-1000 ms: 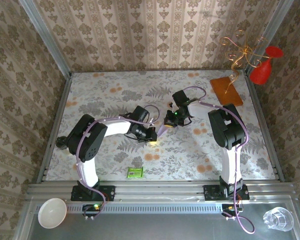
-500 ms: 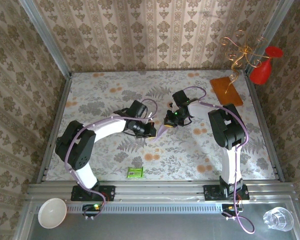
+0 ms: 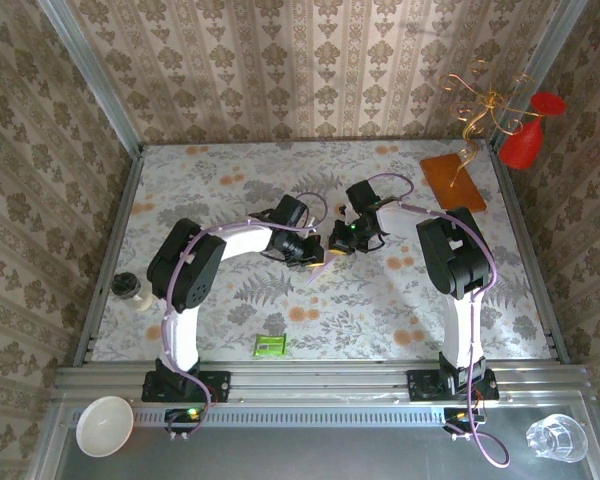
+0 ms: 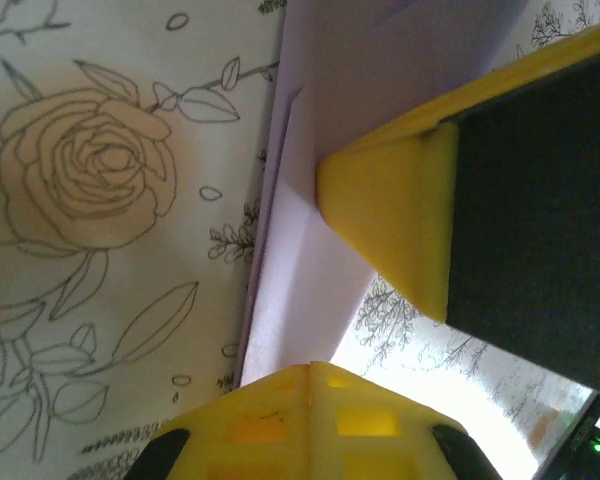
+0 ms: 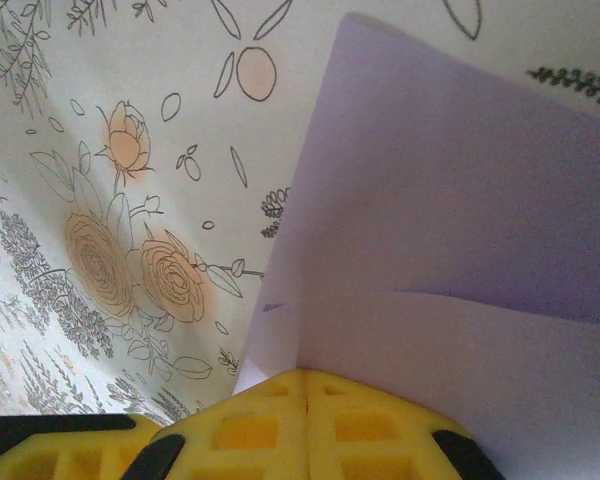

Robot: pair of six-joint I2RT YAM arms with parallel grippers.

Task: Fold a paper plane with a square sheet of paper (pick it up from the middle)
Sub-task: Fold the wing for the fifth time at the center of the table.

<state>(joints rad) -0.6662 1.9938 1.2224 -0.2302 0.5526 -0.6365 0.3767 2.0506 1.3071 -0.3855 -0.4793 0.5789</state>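
The sheet of paper (image 5: 450, 250) is pale lavender and folded into overlapping layers with a crease. It hangs just above the middle of the flowered table (image 3: 230, 190), between both grippers. Both grippers pinch edges of it: my left gripper (image 4: 310, 372) is shut on one edge and my right gripper (image 5: 306, 378) on another. From above, the left gripper (image 3: 317, 257) and right gripper (image 3: 337, 243) nearly touch, with a sliver of paper (image 3: 322, 267) under them. The right gripper's yellow finger (image 4: 400, 220) presses on the paper (image 4: 300, 250) in the left wrist view. Whether it has a plane's shape I cannot tell.
A small green packet (image 3: 269, 346) lies near the front edge. An orange-brown board (image 3: 453, 180) and a red vase (image 3: 525, 140) with a wire ornament stand at the back right. A small dark-capped object (image 3: 128, 287) sits at the left edge. A white bowl (image 3: 104, 425) and a glass (image 3: 555, 437) rest on the front rail.
My left arm has swung its elbow in, and its gripper has slid right and slightly back toward the right gripper. The right arm has stayed still.
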